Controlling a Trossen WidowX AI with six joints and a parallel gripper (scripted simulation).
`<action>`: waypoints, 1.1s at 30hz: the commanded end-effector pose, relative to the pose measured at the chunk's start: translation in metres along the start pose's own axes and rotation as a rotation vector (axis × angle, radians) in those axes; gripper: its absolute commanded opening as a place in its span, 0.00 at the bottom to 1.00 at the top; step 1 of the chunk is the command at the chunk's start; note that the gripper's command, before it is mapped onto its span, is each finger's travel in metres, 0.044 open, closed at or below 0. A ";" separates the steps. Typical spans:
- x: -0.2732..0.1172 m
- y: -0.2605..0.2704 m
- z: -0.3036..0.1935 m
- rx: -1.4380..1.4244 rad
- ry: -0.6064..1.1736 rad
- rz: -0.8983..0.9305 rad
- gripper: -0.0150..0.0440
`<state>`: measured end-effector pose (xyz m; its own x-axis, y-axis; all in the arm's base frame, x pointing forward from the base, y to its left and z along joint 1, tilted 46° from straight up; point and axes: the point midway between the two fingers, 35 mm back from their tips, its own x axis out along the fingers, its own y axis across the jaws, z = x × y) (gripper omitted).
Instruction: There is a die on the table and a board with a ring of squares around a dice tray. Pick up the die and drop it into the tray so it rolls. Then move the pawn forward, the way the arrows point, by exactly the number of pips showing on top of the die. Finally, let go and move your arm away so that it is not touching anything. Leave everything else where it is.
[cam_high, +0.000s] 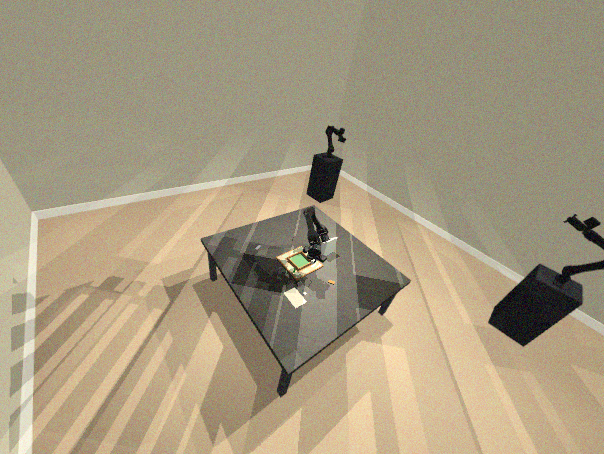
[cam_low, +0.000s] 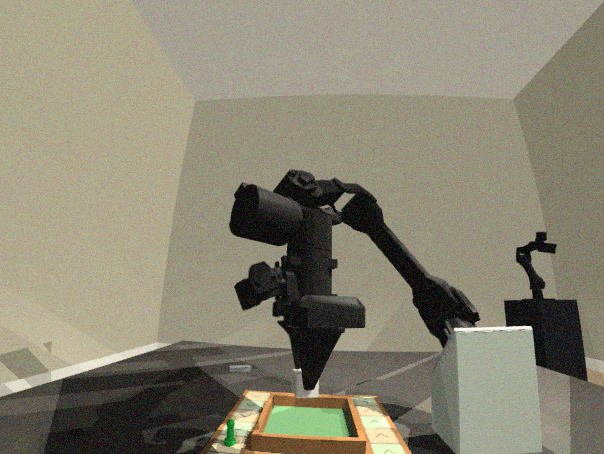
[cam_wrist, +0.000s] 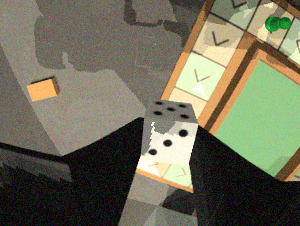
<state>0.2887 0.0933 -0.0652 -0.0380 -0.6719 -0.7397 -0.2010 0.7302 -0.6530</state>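
My gripper (cam_high: 314, 256) (cam_low: 309, 382) (cam_wrist: 167, 128) is shut on the white die (cam_low: 298, 386) (cam_wrist: 167, 140), holding it above the board's edge, beside the tray. In the wrist view one die face shows three pips and another shows several. The board (cam_high: 284, 258) (cam_low: 385, 436) (cam_wrist: 200, 75) has arrow-marked squares around the wooden dice tray (cam_high: 300, 260) (cam_low: 307, 440) (cam_wrist: 225, 85), whose green floor shows no die. The green pawn (cam_low: 230, 433) (cam_wrist: 278, 23) stands upright on a square in the left column in the exterior view. The arm hides part of the board in the top view.
A tall white box (cam_high: 329, 246) (cam_low: 495, 390) stands beside the board. An orange block (cam_high: 331, 282) (cam_wrist: 44, 89) and a pale flat sheet (cam_high: 295, 297) lie on the table. A small pale object (cam_high: 258, 247) (cam_low: 240, 368) lies beyond the board. Two other arms stand on black pedestals off the table.
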 end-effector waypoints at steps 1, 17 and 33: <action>0.002 -0.013 -0.002 -0.103 -0.001 -0.006 0.25; 0.011 -0.062 -0.011 -0.540 0.004 -0.014 0.25; 0.023 -0.108 -0.029 -0.974 0.023 -0.026 0.25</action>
<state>0.2847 0.0039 -0.0107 -0.0386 -0.6896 -0.7232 -0.8913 0.3510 -0.2871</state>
